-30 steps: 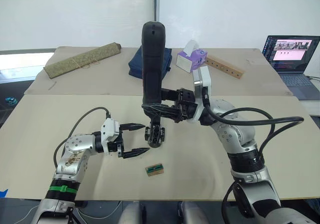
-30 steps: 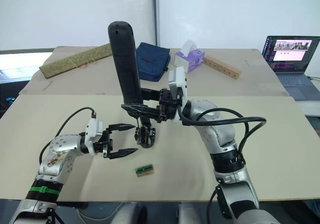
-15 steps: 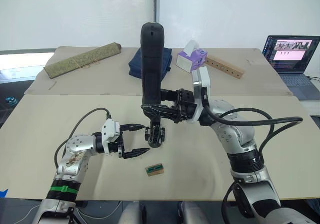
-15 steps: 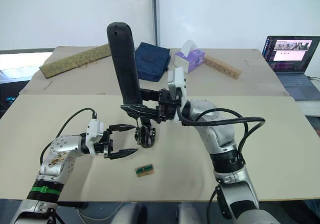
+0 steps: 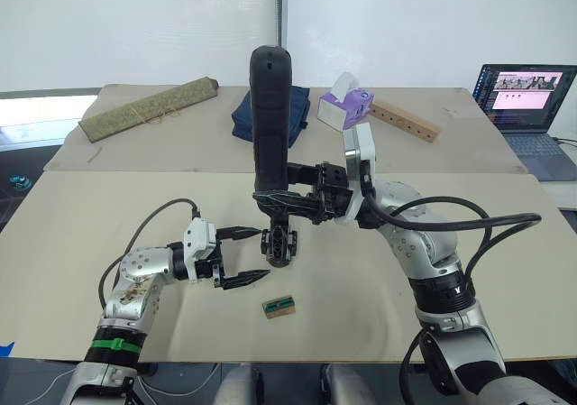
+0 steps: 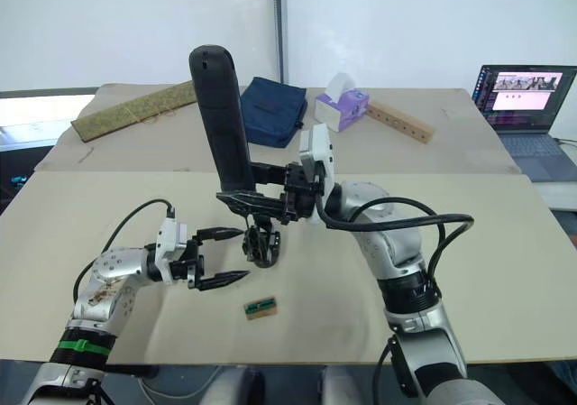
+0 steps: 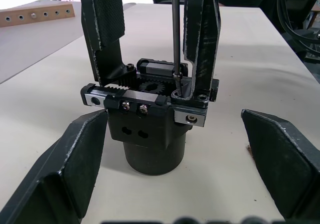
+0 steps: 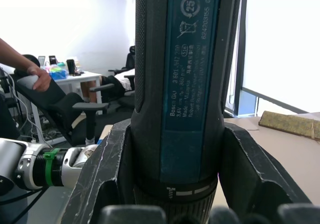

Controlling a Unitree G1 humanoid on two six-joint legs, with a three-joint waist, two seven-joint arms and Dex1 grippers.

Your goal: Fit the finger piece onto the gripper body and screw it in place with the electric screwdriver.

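1. I see my right gripper (image 5: 287, 199) clamped on the electric screwdriver (image 5: 269, 125), held upright above the table (image 5: 505, 270).
2. Gripper body (image 7: 150, 119) stands mid-table; the bit meets its top.
3. My left gripper (image 5: 245, 256) is spread beside it.

The electric screwdriver (image 8: 177, 84) is running past the top edge of the right wrist view, so its upper end is being cut off there. The right gripper's fingers (image 8: 107, 169) are covering the sides of its lower barrel. In the left wrist view, the two upright fingers (image 7: 105, 24) on the gripper body (image 7: 150, 114) are being cropped by the top edge. The screw under the bit (image 7: 174, 34) is small but visible.
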